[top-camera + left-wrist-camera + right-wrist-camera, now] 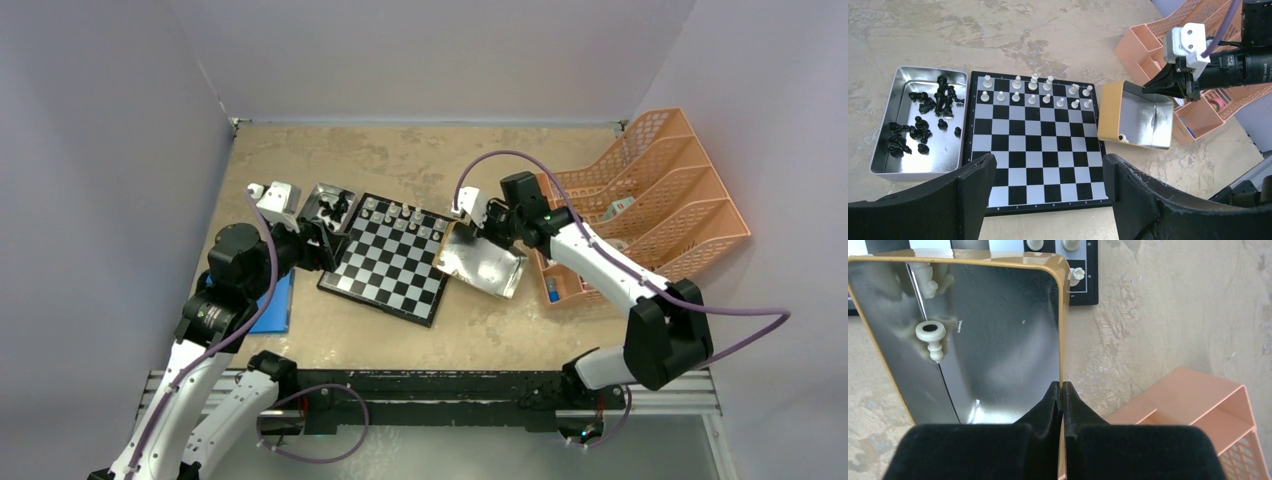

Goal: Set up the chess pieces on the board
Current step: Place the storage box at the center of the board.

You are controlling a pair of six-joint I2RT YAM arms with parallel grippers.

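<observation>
The tiny marks on the rim of the board (1038,150) are too small to read. The left hand (1048,161) hangs above the left edge of the board, its fingers spread wide with nothing between them. The right hand (1062,390) is pinched tight on the rim of a gold tray (998,340), which sits tilted just to the right of the board. Two white pieces lie inside that tray. The other white pieces (1033,81) stand in the two far rows of the board. The black pieces (943,97) lie in a heap in a silver tray (948,150) just left of the board, on the desk (1048,30)
</observation>
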